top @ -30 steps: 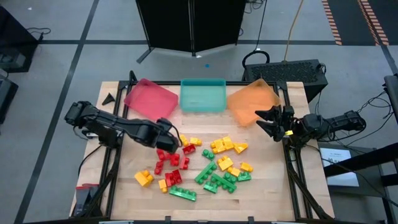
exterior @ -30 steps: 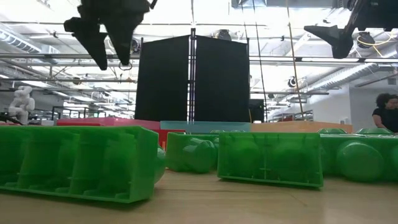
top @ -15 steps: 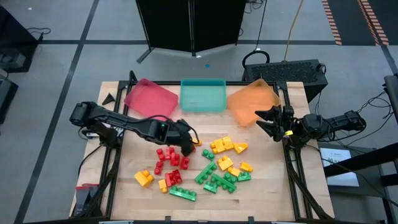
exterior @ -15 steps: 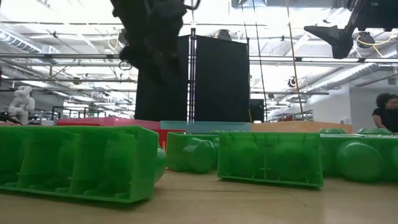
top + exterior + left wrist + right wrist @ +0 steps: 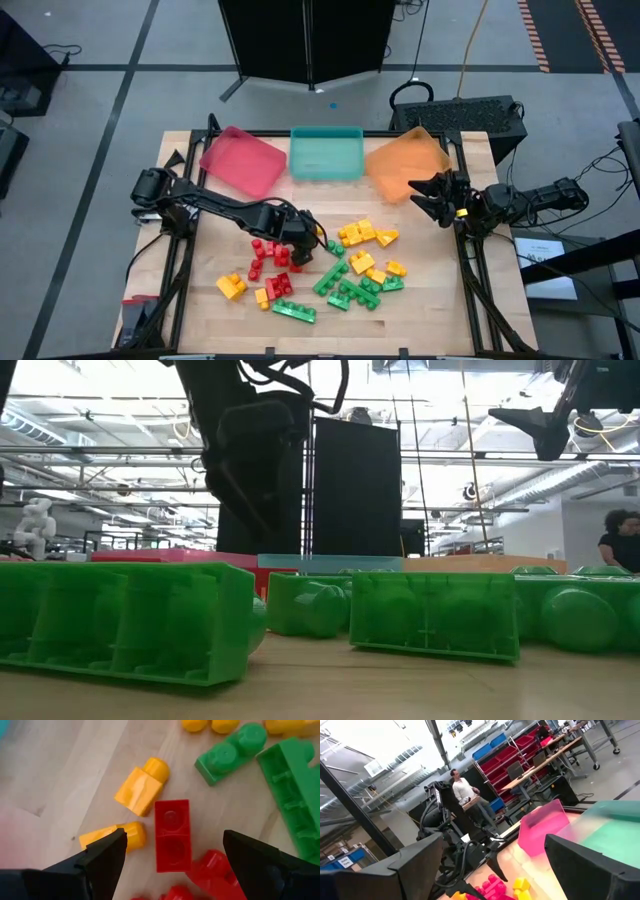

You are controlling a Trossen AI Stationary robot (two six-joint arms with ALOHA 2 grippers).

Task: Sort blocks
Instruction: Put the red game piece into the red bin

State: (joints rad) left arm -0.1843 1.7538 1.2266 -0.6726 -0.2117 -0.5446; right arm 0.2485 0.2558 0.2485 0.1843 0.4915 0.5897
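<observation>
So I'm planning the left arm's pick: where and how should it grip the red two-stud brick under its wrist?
Grip the red brick across its two long flat sides, coming straight down. It lies stud-down; the open left gripper already straddles it, though another red block crowds one corner.

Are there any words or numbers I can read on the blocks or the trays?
No readable text anywhere: the blocks and the trays are plain.
The paper sheet beside the table bears marks too small to read.
</observation>
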